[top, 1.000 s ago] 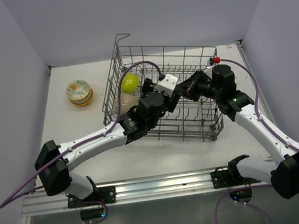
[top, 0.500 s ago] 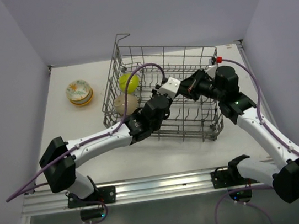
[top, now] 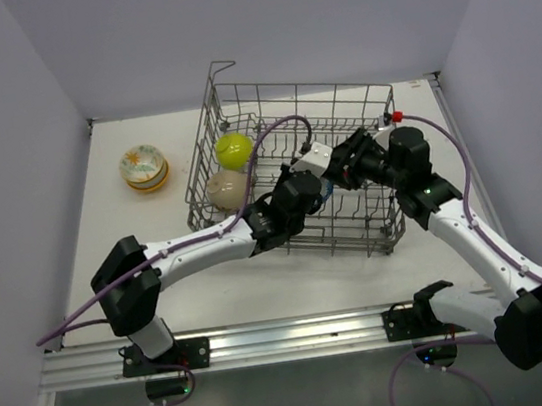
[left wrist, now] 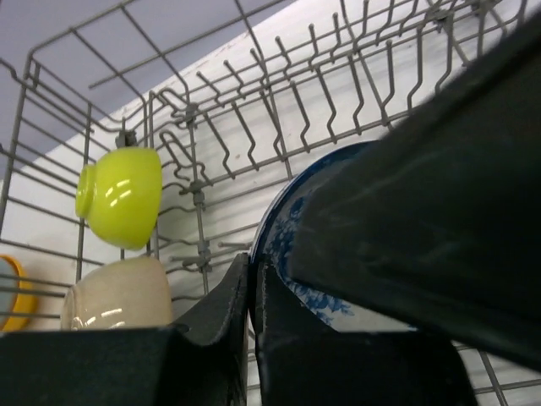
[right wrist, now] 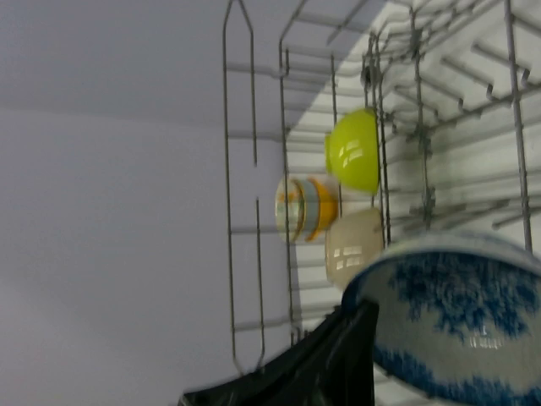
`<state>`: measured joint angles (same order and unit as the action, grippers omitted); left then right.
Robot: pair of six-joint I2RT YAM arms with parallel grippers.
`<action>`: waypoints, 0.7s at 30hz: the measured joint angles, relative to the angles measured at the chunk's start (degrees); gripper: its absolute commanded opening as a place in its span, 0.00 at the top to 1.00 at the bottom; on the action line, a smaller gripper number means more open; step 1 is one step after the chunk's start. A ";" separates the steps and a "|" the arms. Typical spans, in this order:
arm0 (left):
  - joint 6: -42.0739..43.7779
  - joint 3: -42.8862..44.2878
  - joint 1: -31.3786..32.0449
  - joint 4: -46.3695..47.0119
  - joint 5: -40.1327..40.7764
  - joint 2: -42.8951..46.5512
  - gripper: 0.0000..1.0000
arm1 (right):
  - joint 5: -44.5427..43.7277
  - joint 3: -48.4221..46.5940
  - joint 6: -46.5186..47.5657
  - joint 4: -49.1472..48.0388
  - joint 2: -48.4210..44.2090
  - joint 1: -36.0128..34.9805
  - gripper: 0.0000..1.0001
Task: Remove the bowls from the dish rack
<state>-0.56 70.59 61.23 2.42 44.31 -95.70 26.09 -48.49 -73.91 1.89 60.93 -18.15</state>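
Note:
The blue-patterned white bowl [left wrist: 292,224] hangs inside the dish rack [top: 297,89], between my two grippers. My left gripper [left wrist: 253,283] is shut on its rim, one finger on each side of the thin edge. In the right wrist view the same bowl [right wrist: 456,313] fills the lower right, its rim against the one black finger [right wrist: 347,347] that shows; the other finger is out of frame. From above, the left gripper [top: 324,183] and right gripper [top: 339,165] meet mid-rack and hide the bowl. A lime bowl [top: 233,149] and a beige bowl [top: 227,189] rest at the rack's left end.
A stack of bowls [top: 144,167], floral on top and orange-yellow below, stands on the table left of the rack. Upright tines [left wrist: 287,110] and side wires [right wrist: 290,211] stand clear of both grippers. Walls enclose the table on three sides.
My left arm has reached further down and its jaws have closed on the blue-patterned bowl's rim. The right arm has shifted slightly.

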 measured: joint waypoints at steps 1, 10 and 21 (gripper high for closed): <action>-0.04 0.07 -0.11 -0.31 0.83 -0.66 1.00 | -0.55 0.15 0.28 0.11 0.00 -0.15 0.54; -6.84 0.81 -9.33 -4.35 -5.29 -0.74 1.00 | -1.05 4.55 0.55 1.27 -0.74 0.15 0.43; -16.48 5.38 -18.75 -14.36 -22.03 1.57 1.00 | -7.50 5.22 7.58 9.22 -13.38 2.36 0.32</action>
<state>-17.04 75.96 42.48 -11.94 22.28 -94.13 18.59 -43.27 -66.32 11.11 47.55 -15.79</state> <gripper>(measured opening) 0.029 0.670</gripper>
